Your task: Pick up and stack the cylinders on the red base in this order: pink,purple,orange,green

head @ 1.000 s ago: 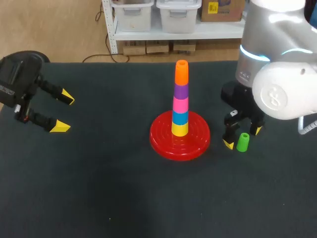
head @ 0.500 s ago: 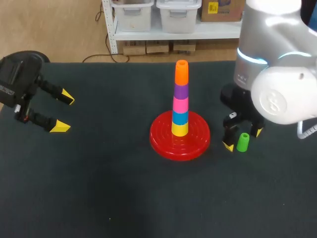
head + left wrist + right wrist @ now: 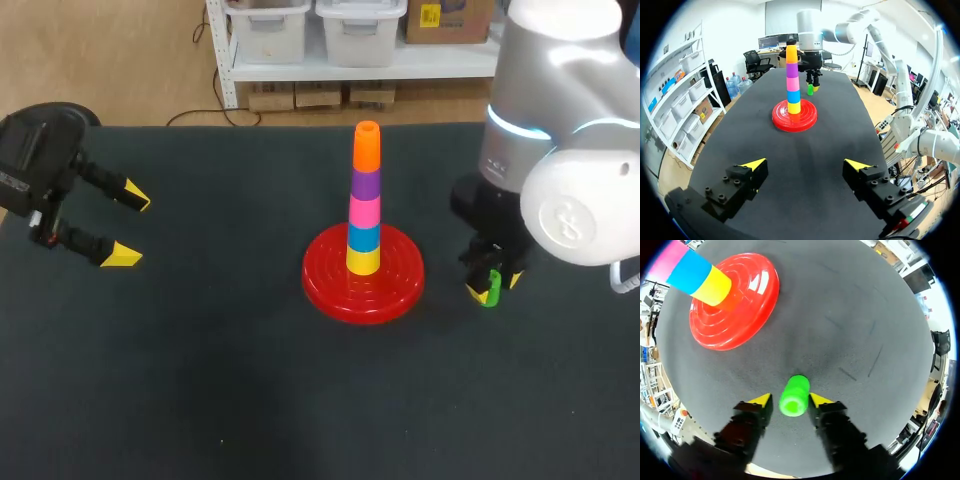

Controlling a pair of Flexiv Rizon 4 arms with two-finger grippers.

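On the red base [image 3: 327, 287] stands a tower [image 3: 365, 200] of yellow, blue, pink, purple and orange cylinders, orange on top. The green cylinder [image 3: 492, 291] stands upright on the mat to the right of the base. My right gripper [image 3: 495, 286] is down around it. In the right wrist view the green cylinder [image 3: 794, 390] sits between the two yellow tips of my right gripper [image 3: 790, 400], both fingers close to its sides, with the red base [image 3: 747, 305] ahead. My left gripper [image 3: 130, 226] hovers open at the far left, nothing between its fingers; its own view shows my left gripper [image 3: 805, 164] far from the tower [image 3: 792, 75].
The black mat [image 3: 200, 380] covers the whole table. Wide bare mat lies between my left gripper and the base, and along the front edge.
My right gripper's fingers have drawn in from wide open towards the green cylinder, and the arm has shifted slightly right. My left arm has not moved.
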